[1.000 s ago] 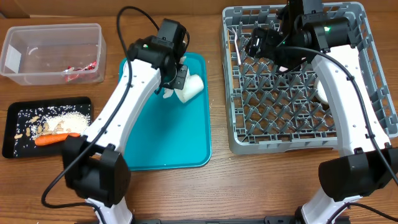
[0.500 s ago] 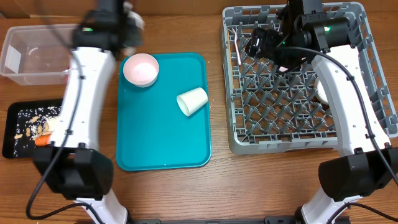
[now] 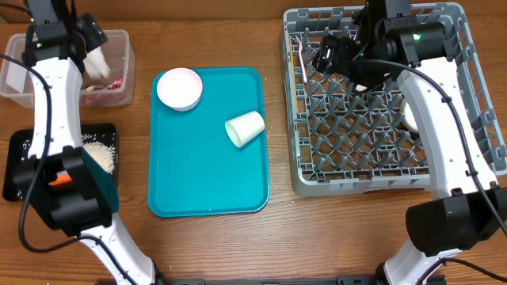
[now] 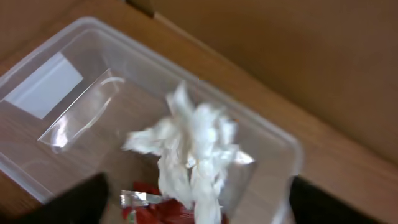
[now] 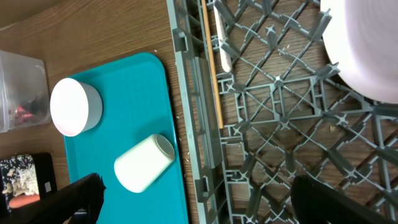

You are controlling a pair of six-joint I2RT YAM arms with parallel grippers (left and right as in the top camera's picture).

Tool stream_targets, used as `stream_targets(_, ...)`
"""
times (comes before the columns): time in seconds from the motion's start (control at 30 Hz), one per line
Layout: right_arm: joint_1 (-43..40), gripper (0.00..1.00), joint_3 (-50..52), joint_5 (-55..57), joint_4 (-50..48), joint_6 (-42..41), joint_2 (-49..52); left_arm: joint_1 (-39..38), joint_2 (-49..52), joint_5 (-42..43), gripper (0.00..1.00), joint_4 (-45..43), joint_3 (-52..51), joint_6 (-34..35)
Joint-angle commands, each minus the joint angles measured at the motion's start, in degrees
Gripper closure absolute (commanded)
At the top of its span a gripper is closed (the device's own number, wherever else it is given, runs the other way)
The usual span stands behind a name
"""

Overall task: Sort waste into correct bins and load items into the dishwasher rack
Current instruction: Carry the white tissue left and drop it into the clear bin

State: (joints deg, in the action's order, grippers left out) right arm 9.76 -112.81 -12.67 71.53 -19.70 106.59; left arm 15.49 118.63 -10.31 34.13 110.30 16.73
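Note:
My left gripper (image 3: 93, 49) hangs over the clear tub (image 3: 47, 55), open. The crumpled white tissue (image 4: 196, 146) sits loose between its wide-apart fingers, above the red wrapper (image 4: 168, 208) on the tub (image 4: 62, 93) floor. The black tray (image 3: 20, 162) holds rice (image 3: 99, 152) and the carrot stick (image 3: 59, 180). A white bowl (image 3: 179, 88) and a tipped cup (image 3: 244, 127) lie on the teal tray (image 3: 210, 182). My right gripper (image 3: 329, 55) hovers open and empty over the grey rack's (image 3: 372, 178) left side. A white plate (image 5: 367, 50) stands in the rack (image 5: 199, 112).
A thin wooden utensil (image 5: 210, 62) lies along the rack's left wall. My left arm crosses above the black tray and hides part of it. Bare wooden table (image 3: 277, 237) lies in front of the teal tray and the rack.
My left arm has swung from the teal tray over to the clear tub, and its jaws have gone from shut to open there. The bowl is uncovered. The right arm has not moved.

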Motion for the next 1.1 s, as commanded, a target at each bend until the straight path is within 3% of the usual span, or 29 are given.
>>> stream_targets(0.0, -0.04, 0.0, 0.26, 0.22, -0.35, -0.26, -0.07, 0.85, 0.09, -3.85, 0.0, 0.35, 1.2, -6.91)
stream_targets(0.13, -0.04, 0.0, 0.26, 0.22, -0.35, -0.26, -0.07, 0.87, -2.51, -4.39, 0.0, 3.74, 1.68, -6.4)
stream_targets(0.3, -0.04, 0.0, 0.26, 0.22, -0.35, -0.26, -0.07, 0.57, -8.37, 2.34, 0.0, 12.09, 1.68, 3.48)
stream_targets(0.4, -0.04, 0.0, 0.26, 0.22, -0.35, -0.26, -0.07, 0.57, -12.5, 6.08, 0.0, 20.52, 1.68, 4.79)
stream_targets(0.47, -0.04, 0.0, 0.26, 0.22, -0.35, -0.26, -0.07, 0.57, -14.64, 4.52, 0.0, 26.36, 1.68, 6.49)
stream_targets(0.57, -0.04, 0.0, 0.26, 0.22, -0.35, -0.26, -0.07, 1.44, -16.44, -0.9, 0.0, 36.46, 1.66, 15.76)
stream_targets(0.7, -0.04, 0.0, 0.26, 0.22, -0.35, -0.26, -0.07, 3.39, -15.52, -0.81, 0.0, 43.5, 1.6, 18.29)
stream_targets(0.9, -0.04, 0.0, 0.26, -1.27, -0.35, -1.51, -0.07, 7.15, -15.19, 2.19, 0.0, 47.19, 1.44, 25.66)
stream_targets(1.07, -0.04, 0.0, 0.24, -10.45, 1.7, -2.91, -0.07, 7.56, -15.19, 10.62, 0.0, 48.96, 1.42, 21.73)
